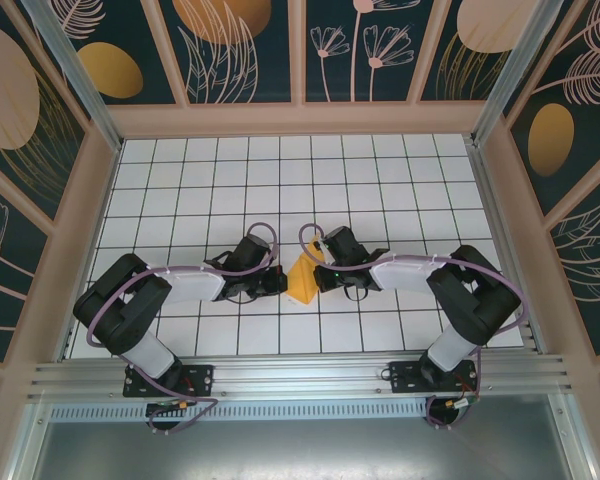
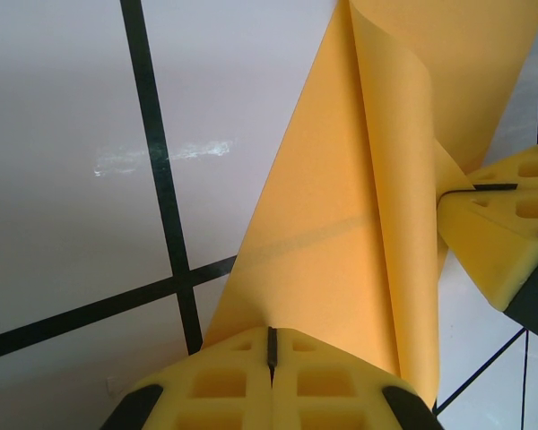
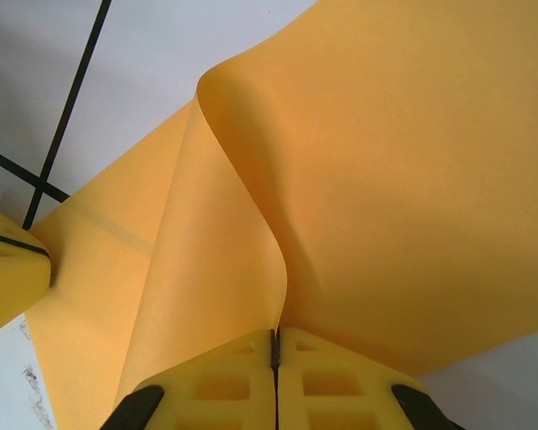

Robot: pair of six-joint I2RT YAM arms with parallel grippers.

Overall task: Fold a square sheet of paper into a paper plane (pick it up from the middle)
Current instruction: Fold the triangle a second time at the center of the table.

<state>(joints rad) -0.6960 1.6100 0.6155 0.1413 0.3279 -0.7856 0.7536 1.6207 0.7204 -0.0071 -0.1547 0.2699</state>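
Observation:
The square sheet of paper [image 1: 303, 280] is bright orange, bent into a loose fold and lying on the table between the two arms. My left gripper [image 1: 280, 281] is shut on its left edge; in the left wrist view its yellow fingers [image 2: 224, 381] pinch the paper [image 2: 341, 242] at the tips. My right gripper [image 1: 317, 273] is shut on the opposite edge, its fingers [image 3: 332, 385] closed on the curled sheet [image 3: 386, 179]. The right gripper's fingers [image 2: 498, 224] show at the right of the left wrist view. No paper plane shape is formed.
The white gridded table [image 1: 300, 180] stretches behind the grippers, bounded by wooden frame walls [image 1: 300, 118]. An aluminium rail [image 1: 300, 375] runs along the near edge by the arm bases. A faint scuff [image 2: 161, 154] marks a tile.

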